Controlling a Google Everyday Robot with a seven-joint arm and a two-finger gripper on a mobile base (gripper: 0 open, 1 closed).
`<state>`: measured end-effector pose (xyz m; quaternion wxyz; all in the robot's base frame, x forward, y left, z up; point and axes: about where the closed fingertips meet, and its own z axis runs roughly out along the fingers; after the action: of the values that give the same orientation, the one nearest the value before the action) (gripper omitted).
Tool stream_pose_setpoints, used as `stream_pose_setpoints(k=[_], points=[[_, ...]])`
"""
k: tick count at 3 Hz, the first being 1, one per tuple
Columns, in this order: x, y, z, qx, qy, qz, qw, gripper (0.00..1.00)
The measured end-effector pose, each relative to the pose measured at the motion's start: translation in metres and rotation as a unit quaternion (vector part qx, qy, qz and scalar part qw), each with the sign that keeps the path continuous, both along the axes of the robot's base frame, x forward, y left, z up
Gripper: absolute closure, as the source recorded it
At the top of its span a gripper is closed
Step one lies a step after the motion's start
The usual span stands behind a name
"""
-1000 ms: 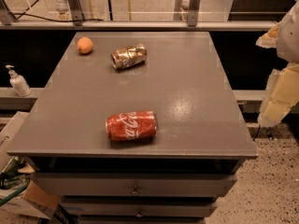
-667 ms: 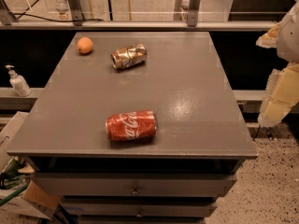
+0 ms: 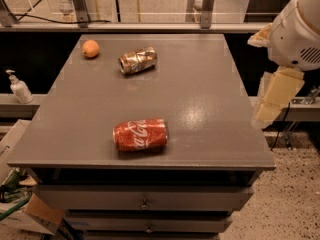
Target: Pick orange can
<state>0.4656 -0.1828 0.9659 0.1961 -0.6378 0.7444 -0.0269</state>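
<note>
The orange can [image 3: 137,60], dented with a shiny gold-orange and silver body, lies on its side at the back left of the grey table [image 3: 210,99]. My gripper [image 3: 272,101] hangs on the white arm at the right edge of the view. It is beside the table's right edge, well away from the can and holding nothing.
A red Coca-Cola can [image 3: 140,134] lies on its side near the table's front edge. A small orange fruit [image 3: 90,48] sits at the back left corner. A soap dispenser [image 3: 19,87] stands on a ledge to the left. Drawers are below the tabletop.
My gripper has shifted slightly left and up, toward the table's right edge. The cans and the fruit have not moved.
</note>
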Motion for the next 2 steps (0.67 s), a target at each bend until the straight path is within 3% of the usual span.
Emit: stream_pose_setpoints(k=[2], points=[[0.058, 0.051, -0.019, 0.041, -0.044, 0.065, 0.9961, 0.0]])
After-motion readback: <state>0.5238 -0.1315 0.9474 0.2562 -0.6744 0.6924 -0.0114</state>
